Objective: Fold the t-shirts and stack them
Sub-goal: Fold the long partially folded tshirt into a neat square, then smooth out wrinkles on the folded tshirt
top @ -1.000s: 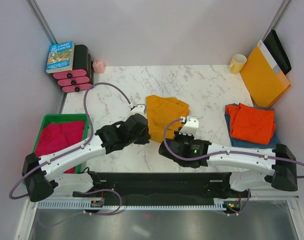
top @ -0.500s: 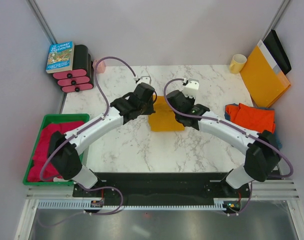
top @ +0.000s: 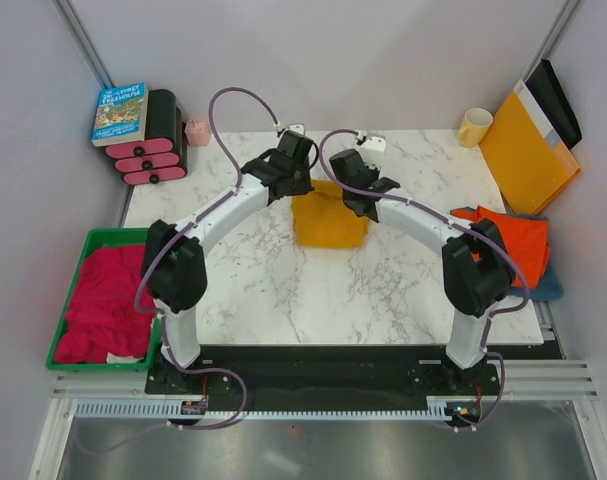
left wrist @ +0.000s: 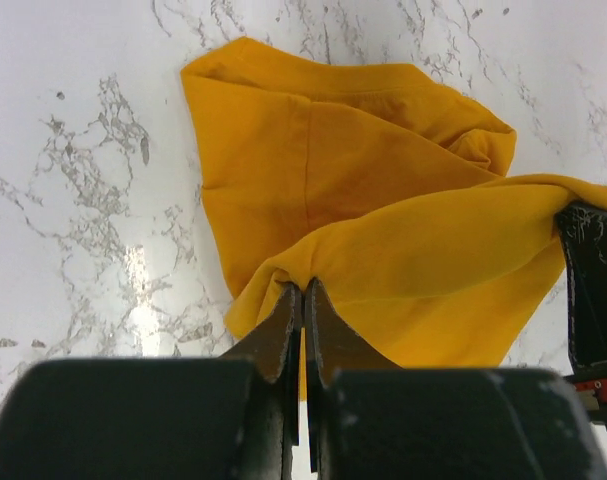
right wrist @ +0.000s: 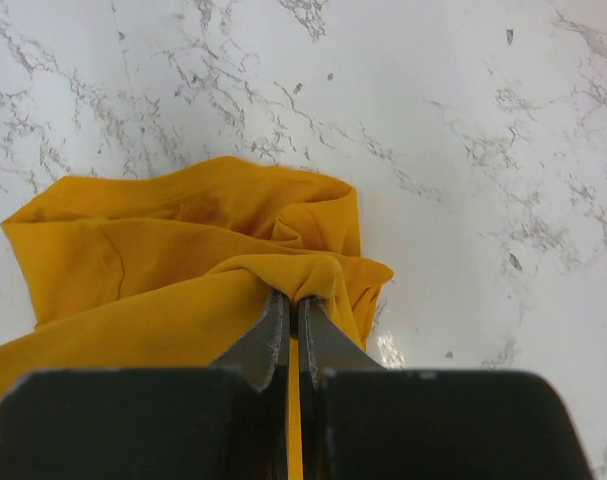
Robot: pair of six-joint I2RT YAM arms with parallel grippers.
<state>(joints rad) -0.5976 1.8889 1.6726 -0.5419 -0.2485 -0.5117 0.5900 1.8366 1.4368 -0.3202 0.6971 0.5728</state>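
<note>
The mustard-yellow t-shirt [top: 330,220] lies partly folded at the table's middle back. My left gripper [top: 296,188] is shut on its left edge, pinching a fold of yellow cloth [left wrist: 383,270] between its fingertips [left wrist: 283,310]. My right gripper [top: 361,192] is shut on the right edge of the same shirt [right wrist: 183,290]. Both hold the cloth lifted over the rest of the shirt. The orange-red t-shirt [top: 511,240] lies folded on the blue t-shirt [top: 548,286] at the right edge, partly behind my right arm.
A green bin [top: 87,244] with red cloth [top: 101,305] sits at the left. A book [top: 120,112] on a black and pink stand [top: 153,150] and a pink cup [top: 197,131] are at back left. A yellow mug [top: 474,126] and an orange envelope [top: 526,150] are at back right.
Both arms have reached from the near side to the far side of the table, carrying the near edge of the yellow shirt up and over toward the back.
</note>
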